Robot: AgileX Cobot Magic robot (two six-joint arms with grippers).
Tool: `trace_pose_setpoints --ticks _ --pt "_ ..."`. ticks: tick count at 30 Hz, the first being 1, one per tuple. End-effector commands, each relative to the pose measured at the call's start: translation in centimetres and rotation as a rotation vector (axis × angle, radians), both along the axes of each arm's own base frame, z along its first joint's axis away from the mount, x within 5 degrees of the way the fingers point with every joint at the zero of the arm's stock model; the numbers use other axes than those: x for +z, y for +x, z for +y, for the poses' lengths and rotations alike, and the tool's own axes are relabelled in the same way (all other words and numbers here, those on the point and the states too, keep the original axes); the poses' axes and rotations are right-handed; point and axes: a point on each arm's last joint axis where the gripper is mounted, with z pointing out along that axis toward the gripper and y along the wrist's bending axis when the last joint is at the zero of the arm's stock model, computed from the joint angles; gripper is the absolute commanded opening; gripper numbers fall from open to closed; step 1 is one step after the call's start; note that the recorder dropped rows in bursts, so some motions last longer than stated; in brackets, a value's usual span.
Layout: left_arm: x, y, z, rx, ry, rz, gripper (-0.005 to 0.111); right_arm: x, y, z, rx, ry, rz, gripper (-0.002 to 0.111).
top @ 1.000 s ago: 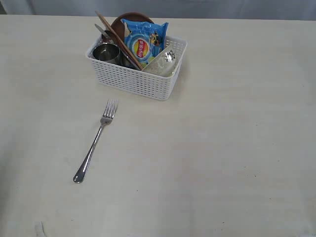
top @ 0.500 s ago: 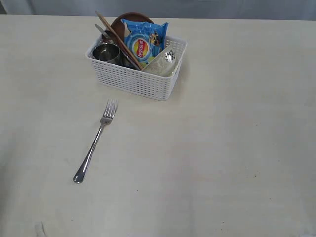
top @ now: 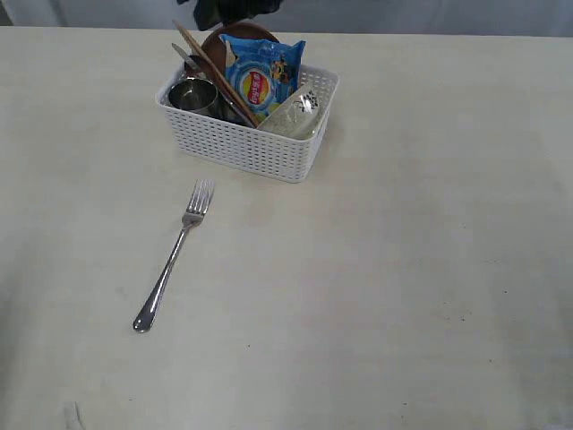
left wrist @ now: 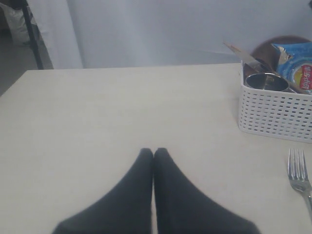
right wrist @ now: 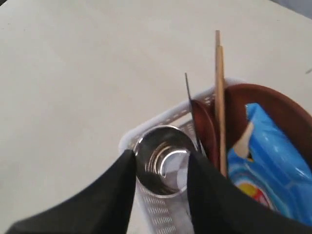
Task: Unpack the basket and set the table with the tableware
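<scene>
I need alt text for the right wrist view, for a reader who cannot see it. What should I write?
An open pincer hangs over a steel cup in a white basket. Chopsticks, a brown plate and a blue bag stand beside the cup.

White perforated basket (top: 246, 148) holds steel cup (top: 192, 93), chopsticks (top: 208, 64), plate (top: 213, 45), bowl (top: 295, 116); fork (top: 173, 257) lies on cream table (top: 403, 269).
</scene>
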Motion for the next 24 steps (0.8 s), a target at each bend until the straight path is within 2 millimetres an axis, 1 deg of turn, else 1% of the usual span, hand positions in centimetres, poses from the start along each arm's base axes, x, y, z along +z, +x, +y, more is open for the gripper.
trace_pose_setpoints --ticks 1,5,9,13,17,22,24 --pt "-0.1 0.0 0.0 0.002 -0.010 0.001 0.000 -1.9 1.1 2.6 0.053 0.015 -0.026 0.034" --pt "-0.1 0.0 0.0 0.002 -0.010 0.001 0.000 -4.1 1.9 4.3 0.080 0.008 -0.043 0.034" --pt "-0.1 0.0 0.0 0.002 -0.010 0.001 0.000 -5.4 2.6 5.0 0.092 0.002 -0.096 0.034" --pt "-0.1 0.0 0.0 0.002 -0.010 0.001 0.000 -5.8 3.3 5.2 0.084 0.008 -0.152 0.034" --pt "-0.1 0.0 0.0 0.002 -0.010 0.001 0.000 -6.3 3.8 5.1 0.084 -0.031 -0.222 0.034" --pt "-0.1 0.0 0.0 0.002 -0.010 0.001 0.000 -6.5 3.9 5.0 0.091 -0.050 -0.232 0.034" --pt "-0.1 0.0 0.0 0.002 -0.010 0.001 0.000 -6.6 3.7 5.0 0.104 -0.059 -0.209 0.034"
